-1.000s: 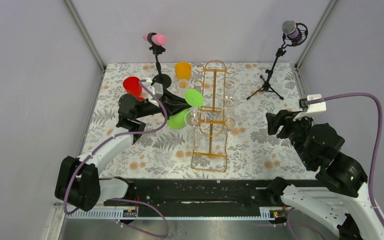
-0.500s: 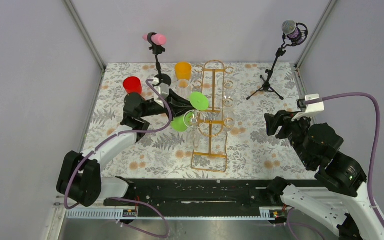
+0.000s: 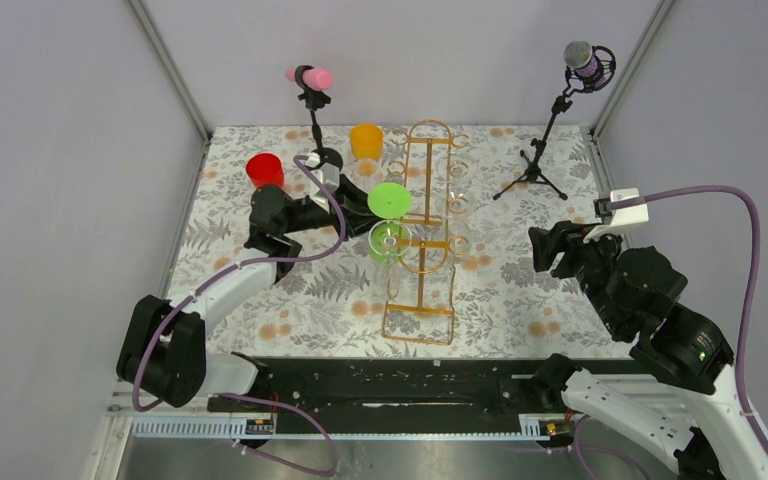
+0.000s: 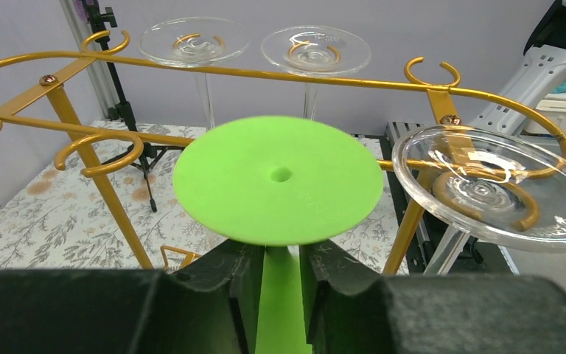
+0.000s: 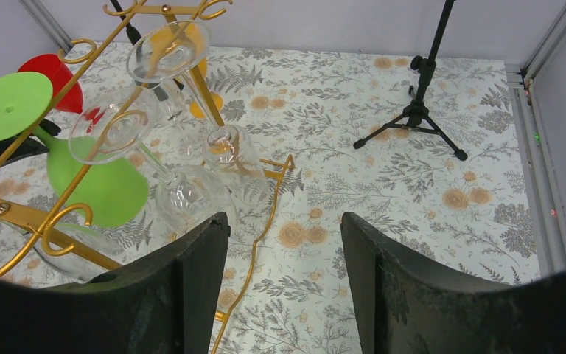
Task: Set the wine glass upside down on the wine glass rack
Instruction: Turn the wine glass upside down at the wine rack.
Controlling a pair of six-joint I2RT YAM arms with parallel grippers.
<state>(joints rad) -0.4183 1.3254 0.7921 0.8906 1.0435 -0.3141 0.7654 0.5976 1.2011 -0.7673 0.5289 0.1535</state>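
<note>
My left gripper (image 3: 352, 215) (image 4: 278, 254) is shut on the stem of a green wine glass (image 3: 389, 203) (image 4: 278, 179) and holds it upside down, foot up, at the left side of the gold wire wine glass rack (image 3: 425, 235) (image 4: 66, 110). The green glass also shows in the right wrist view (image 5: 88, 181), with the rack (image 5: 29, 214). Clear wine glasses (image 4: 486, 188) (image 5: 158, 51) hang upside down from the rack's ring hooks. My right gripper (image 3: 550, 250) (image 5: 284, 284) is open and empty, to the right of the rack.
A red cup (image 3: 264, 170) and an orange cup (image 3: 366, 140) stand at the back of the flowered tabletop (image 3: 520, 290). A pink microphone on a stand (image 3: 309, 80) is at the back left, a purple one on a tripod (image 3: 585, 60) at the back right.
My left gripper has turned the green glass from tilted to upside down and carried it right, up against the rack's left side. The right arm has barely moved.
</note>
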